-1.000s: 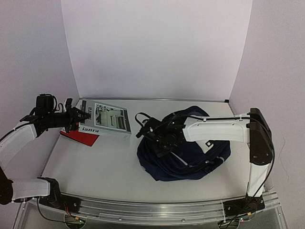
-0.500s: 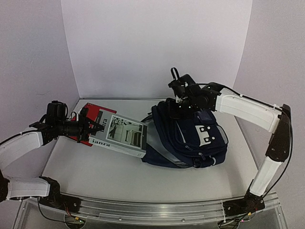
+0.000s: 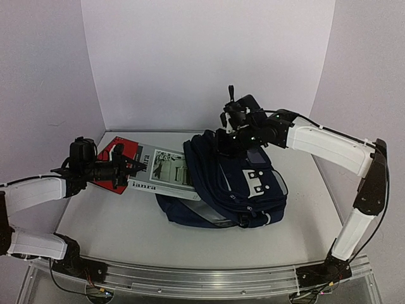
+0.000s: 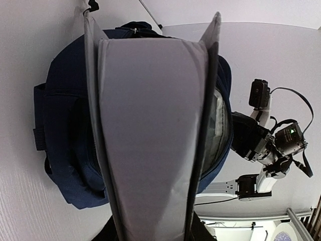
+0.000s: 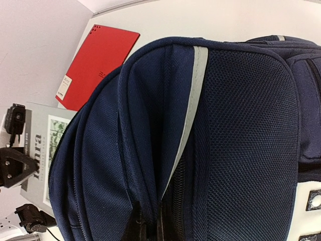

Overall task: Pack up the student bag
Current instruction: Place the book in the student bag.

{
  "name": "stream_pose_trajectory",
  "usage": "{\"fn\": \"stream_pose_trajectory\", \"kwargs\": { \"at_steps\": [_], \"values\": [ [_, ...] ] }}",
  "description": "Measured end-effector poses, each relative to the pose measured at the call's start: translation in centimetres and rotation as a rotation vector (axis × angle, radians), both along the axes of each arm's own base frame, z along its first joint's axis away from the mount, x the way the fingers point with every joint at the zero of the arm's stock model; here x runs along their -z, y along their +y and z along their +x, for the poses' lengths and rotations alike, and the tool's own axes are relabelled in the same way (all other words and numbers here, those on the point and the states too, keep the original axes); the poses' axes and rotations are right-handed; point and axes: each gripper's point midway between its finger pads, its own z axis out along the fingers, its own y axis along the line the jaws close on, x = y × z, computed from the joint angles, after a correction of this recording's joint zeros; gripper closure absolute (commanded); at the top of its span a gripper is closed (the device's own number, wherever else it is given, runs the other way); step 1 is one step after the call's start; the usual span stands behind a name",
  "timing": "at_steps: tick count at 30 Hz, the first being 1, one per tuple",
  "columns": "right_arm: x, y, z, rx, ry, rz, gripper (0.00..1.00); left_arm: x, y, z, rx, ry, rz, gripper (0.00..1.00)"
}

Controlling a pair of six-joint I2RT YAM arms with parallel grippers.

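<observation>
- Over the middle of the bench (image 3: 126, 234), seen from above, the student bag (image 3: 234, 190) lies with its top end lifted toward the far wall and its mouth turned left. The right tool (image 3: 229, 134) reaches in from the right and sits at that lifted top end. At the left, the left tool (image 3: 125, 166) is clamped on a magazine (image 3: 161, 171), whose right end passes into the bag's mouth. A red notebook (image 3: 126, 147) lies flat just beyond the magazine, partly under it
- From the left wrist, the magazine's (image 4: 150, 130) plain pale edge fills the middle and runs away from the camera. The tool's fingers show only as dark slivers at the bottom edge, one on each side, pressed against the magazine. Its far end sits inside the bag's (image 4: 65, 140) opening, with navy fabric on one side and pale lining on the other. The right arm (image 4: 271, 145) shows behind the bag
- From the right wrist, the right tool (image 5: 148, 228) shows at the bottom edge, its two dark fingers pinched together on a fold of the bag's (image 5: 241, 125) navy fabric, just below a pale stripe (image 5: 188, 115). Beyond the bag lie the red notebook (image 5: 98, 65) and the magazine (image 5: 47, 145)
</observation>
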Motion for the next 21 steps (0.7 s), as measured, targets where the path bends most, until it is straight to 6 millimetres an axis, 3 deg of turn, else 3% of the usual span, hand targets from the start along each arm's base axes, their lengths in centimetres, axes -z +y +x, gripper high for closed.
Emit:
{"fn": "stream_pose_trajectory", "kwargs": {
  "at_steps": [6,11,16,21],
  "values": [
    [-0.7,0.5,0.2,0.006,-0.003,0.040,1.00,2.1,-2.5,0.3,0.020,0.053,0.011,0.72],
    [-1.2,0.9,0.3,0.005,-0.007,0.070,1.00,2.6,-5.4,0.6,0.032,0.043,0.007,0.72],
    [-1.8,1.5,0.4,0.001,-0.011,0.109,1.00,2.7,-7.6,2.1,-0.021,-0.015,0.003,0.72],
    [-2.6,2.1,0.6,0.003,-0.016,0.156,1.00,4.6,-10.2,4.0,-0.069,-0.034,0.035,0.71]
  ]
}}
